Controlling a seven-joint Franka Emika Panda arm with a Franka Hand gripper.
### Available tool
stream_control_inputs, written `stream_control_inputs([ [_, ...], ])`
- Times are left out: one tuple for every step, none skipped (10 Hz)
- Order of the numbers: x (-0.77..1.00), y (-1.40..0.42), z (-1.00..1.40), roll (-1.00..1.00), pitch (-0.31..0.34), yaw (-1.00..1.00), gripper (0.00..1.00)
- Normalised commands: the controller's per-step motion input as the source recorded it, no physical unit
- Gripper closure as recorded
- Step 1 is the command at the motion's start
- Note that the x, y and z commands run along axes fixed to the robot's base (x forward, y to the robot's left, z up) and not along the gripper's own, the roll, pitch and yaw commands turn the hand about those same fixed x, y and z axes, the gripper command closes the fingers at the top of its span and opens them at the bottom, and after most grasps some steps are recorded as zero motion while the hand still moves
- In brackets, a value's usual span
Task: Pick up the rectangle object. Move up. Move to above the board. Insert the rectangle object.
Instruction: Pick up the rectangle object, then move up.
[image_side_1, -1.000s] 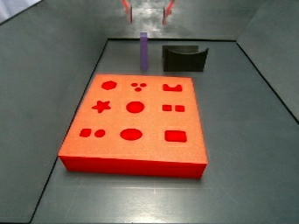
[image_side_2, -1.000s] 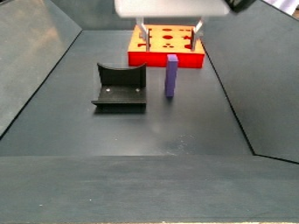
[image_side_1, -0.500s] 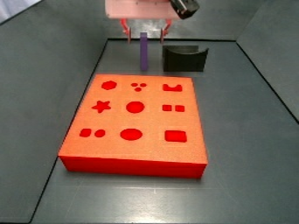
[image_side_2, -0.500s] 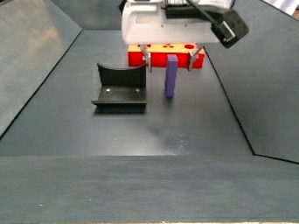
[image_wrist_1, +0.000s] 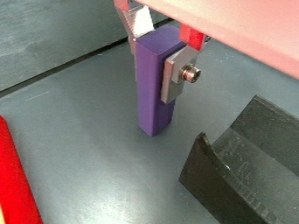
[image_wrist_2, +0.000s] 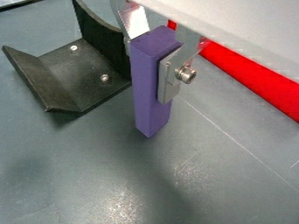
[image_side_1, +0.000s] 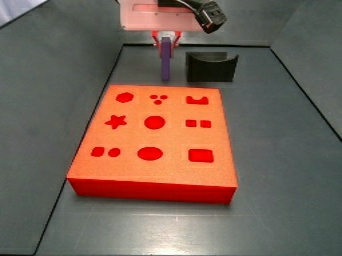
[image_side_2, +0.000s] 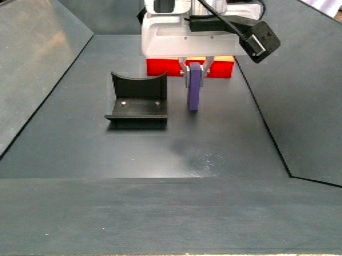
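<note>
Gripper: your gripper sat low over the top of the rectangle object, a silver finger flat against one side face and the other finger partly visible at the far side; in both wrist views the plates looked pressed on the bar, so I judged the jaws closed on it, though you could not see a lift yet.

Rectangle object: it stood upright on the floor with its foot down, just beside the fixture and clear of it, not touching.

Long axis: the bar's length ran straight up into the gripper, so the piece lay directly below your wrist, between the fingers; only its upper part was clasped.

Board: in a side view the board lay flat beyond the bar, away from the fixture, near but apart from the rectangle object; its red edge showed past the bar in a wrist view.

Coming move: a straight vertical pull looked right to me, since the fixture stood close at one side of the rectangle object.

Risk: any tilt in the clasp could have swung the foot toward the fixture.
</note>
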Motion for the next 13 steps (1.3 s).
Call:
stream_control_inputs([
  [0.0, 0.0, 0.0, 0.0, 0.0, 0.0, 1.0],
  [0.0, 0.0, 0.0, 0.0, 0.0, 0.0, 1.0],
  [0.0, 0.0, 0.0, 0.0, 0.0, 0.0, 1.0],
  [0.0, 0.0, 0.0, 0.0, 0.0, 0.0, 1.0],
  [0.0, 0.0, 0.0, 0.0, 0.0, 0.0, 1.0],
  [0.0, 0.0, 0.0, 0.0, 0.0, 0.0, 1.0],
  [0.0, 0.0, 0.0, 0.0, 0.0, 0.0, 1.0],
  [0.0, 0.0, 0.0, 0.0, 0.0, 0.0, 1.0],
  [0.0, 0.0, 0.0, 0.0, 0.0, 0.0, 1.0],
  [0.0, 0.0, 0.83, 0.0, 0.0, 0.0, 1.0],
  [-0.05, 0.03, 0.81, 0.0, 0.02, 0.03, 1.0],
  [-0.07, 0.03, 0.72, 0.0, 0.031, 0.02, 1.0],
  [-0.05, 0.02, 0.58, 0.01, 0.025, 0.02, 1.0],
])
